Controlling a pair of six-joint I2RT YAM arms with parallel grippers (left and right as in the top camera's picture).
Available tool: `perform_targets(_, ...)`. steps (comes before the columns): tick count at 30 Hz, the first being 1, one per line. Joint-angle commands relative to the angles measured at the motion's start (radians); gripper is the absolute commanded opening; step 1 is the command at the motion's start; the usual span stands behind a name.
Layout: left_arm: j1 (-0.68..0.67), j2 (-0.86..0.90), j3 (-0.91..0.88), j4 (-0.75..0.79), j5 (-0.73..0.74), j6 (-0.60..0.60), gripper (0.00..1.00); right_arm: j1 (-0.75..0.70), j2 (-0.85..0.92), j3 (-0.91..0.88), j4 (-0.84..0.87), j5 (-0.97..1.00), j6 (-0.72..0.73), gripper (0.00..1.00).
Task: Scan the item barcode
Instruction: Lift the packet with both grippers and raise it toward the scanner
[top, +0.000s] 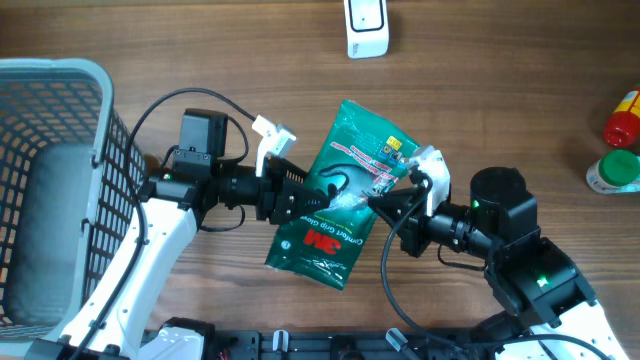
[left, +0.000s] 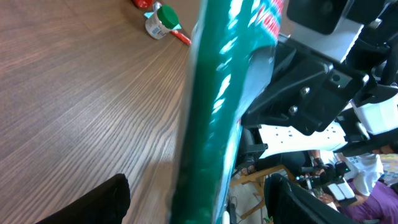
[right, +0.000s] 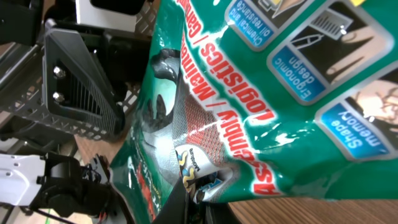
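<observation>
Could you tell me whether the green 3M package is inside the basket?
No, the green 3M package is above the table, right of the basket.

Green glossy plastic packet (top: 340, 195): my left wrist view gets it edge-on and smeared, print unreadable. The right wrist view loses its top and right side off frame.
Packet's small print: too small for me to read from overhead.
Left gripper (top: 320, 200): the left wrist view cuts both dark fingers (left: 93, 202) at the bottom edge. I cannot tell whether they touch the packet.
Right gripper (top: 366, 204): only the tips of both dark fingers show, the rest off frame.
Grey mesh plastic basket (top: 60, 75): cut by the left edge.
White boxy scanner (top: 367, 28): top clipped.
Red bottle (top: 622, 120), green-capped white jar (top: 612, 170): clipped at right, labels illegible.
</observation>
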Motion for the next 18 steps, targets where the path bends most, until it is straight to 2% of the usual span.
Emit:
perform_targets(1, 0.006, 0.004, -0.003, -0.042, 0.023, 0.056, 0.72, -0.003, -0.01, 0.009, 0.039, -0.007, 0.006, 0.04)
perform_targets(2, 0.006, 0.004, -0.003, -0.053, 0.021, 0.061, 0.68, -0.003, -0.01, 0.009, 0.042, 0.009, 0.012, 0.04)
perform_targets(4, 0.006, 0.004, -0.003, -0.08, 0.021, 0.06, 0.33, -0.013, -0.01, 0.009, 0.044, 0.045, 0.032, 0.04)
perform_targets(6, 0.006, 0.004, -0.003, -0.096, 0.014, 0.059, 0.06, -0.042, -0.01, 0.009, 0.043, 0.045, 0.034, 0.04)
perform_targets(7, 0.006, 0.004, -0.003, -0.101, 0.015, 0.059, 0.04, -0.063, -0.01, 0.009, 0.043, 0.045, 0.047, 0.06)
perform_targets(8, 0.006, 0.004, -0.003, -0.101, 0.015, 0.055, 0.04, -0.082, -0.01, 0.009, 0.042, 0.044, 0.061, 0.17)
perform_targets(9, 0.006, 0.004, -0.003, -0.101, 0.016, 0.042, 0.04, -0.096, -0.01, 0.009, 0.042, 0.044, 0.08, 0.34)
perform_targets(10, 0.006, 0.004, -0.003, -0.1, 0.016, 0.02, 0.04, -0.105, -0.01, 0.009, 0.042, 0.044, 0.089, 0.61)
perform_targets(11, 0.006, 0.003, -0.003, -0.098, 0.015, -0.001, 0.04, -0.106, -0.008, 0.009, 0.042, 0.048, 0.089, 1.0)
perform_targets(13, 0.006, 0.003, -0.003, -0.074, 0.008, -0.001, 0.04, -0.106, -0.008, 0.009, 0.025, 0.143, 0.186, 1.0)
perform_targets(14, 0.006, 0.003, -0.002, -0.043, 0.009, -0.019, 0.04, -0.106, -0.003, 0.009, -0.021, 0.278, 0.338, 1.0)
perform_targets(15, 0.006, 0.003, -0.002, 0.004, 0.008, -0.11, 0.04, -0.106, 0.007, 0.009, -0.088, 0.382, 0.525, 1.0)
perform_targets(16, 0.006, 0.003, -0.002, 0.058, 0.008, -0.212, 0.04, -0.106, 0.023, 0.009, -0.135, 0.418, 0.63, 1.0)
perform_targets(18, 0.013, 0.003, -0.002, 0.24, 0.008, -0.566, 0.04, -0.106, 0.069, 0.009, -0.175, 0.439, 0.694, 1.0)
